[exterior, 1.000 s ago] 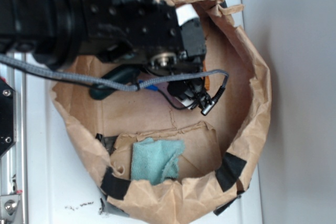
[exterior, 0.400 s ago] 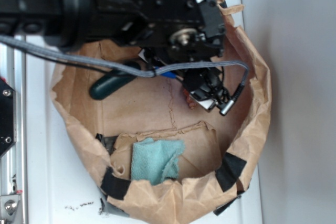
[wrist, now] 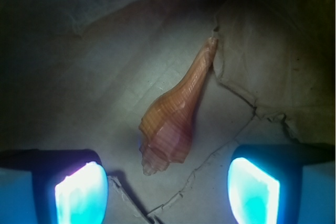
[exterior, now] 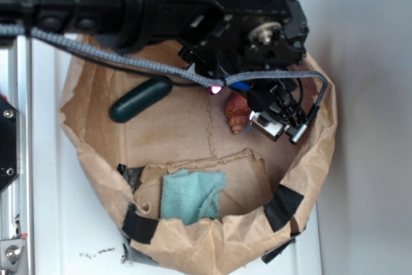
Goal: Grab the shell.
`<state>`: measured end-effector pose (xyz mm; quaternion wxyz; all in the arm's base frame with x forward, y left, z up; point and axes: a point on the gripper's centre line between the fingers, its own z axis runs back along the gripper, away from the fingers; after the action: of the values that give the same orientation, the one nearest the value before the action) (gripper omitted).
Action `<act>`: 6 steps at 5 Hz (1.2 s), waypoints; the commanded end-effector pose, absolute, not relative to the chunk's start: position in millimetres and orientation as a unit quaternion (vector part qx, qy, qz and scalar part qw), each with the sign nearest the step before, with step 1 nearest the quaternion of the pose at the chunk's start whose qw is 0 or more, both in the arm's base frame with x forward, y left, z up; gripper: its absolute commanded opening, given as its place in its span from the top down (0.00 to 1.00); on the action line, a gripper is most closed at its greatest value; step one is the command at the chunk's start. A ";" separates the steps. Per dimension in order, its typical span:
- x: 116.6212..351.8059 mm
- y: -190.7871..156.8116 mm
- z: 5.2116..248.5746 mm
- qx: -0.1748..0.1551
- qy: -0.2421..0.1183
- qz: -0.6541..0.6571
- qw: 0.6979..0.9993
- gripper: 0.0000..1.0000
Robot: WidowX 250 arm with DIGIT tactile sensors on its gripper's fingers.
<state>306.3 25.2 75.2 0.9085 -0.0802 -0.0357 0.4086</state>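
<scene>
I have the black WidowX gripper (wrist: 168, 187) hanging over the brown paper bag (exterior: 309, 178) that is rolled down into a nest. In the wrist view its two glowing cyan finger pads (wrist: 81, 192) stand well apart with nothing between them.

The small orange-brown ridged spindle shell (wrist: 170, 124) lies flat on the bag floor, ahead of the gap between the pads. The bulge is nearest the pads; the thin point runs away toward a raised paper fold (wrist: 273, 61) and seems to touch its edge.

Risks, as I judge them:
- The shell lies askew to the line between the pads, so closing as is could catch the ridged taper and squirt it out.
- A pad coming down on the torn paper flap near the left pad could snag the flap or drag the floor, shifting the shell.
- The fold beside the tip could block one finger.
- The exterior view mostly hides the shell under the arm, so depth is hard to judge.

Count: one shell, one dark green oblong capsule (exterior: 140, 98), one teal cloth (exterior: 192, 196), one bag, at least three black tape patches (exterior: 284, 207).
</scene>
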 end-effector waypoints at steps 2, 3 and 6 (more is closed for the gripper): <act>325.6 7.1 45.8 -0.024 -0.118 0.416 0.901 0.00; 324.6 5.0 27.0 0.008 -0.141 0.410 0.901 0.00; 315.3 5.1 30.3 0.013 -0.166 0.394 0.904 1.00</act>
<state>311.9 4.5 22.1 0.9064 0.0202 -0.1465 0.3957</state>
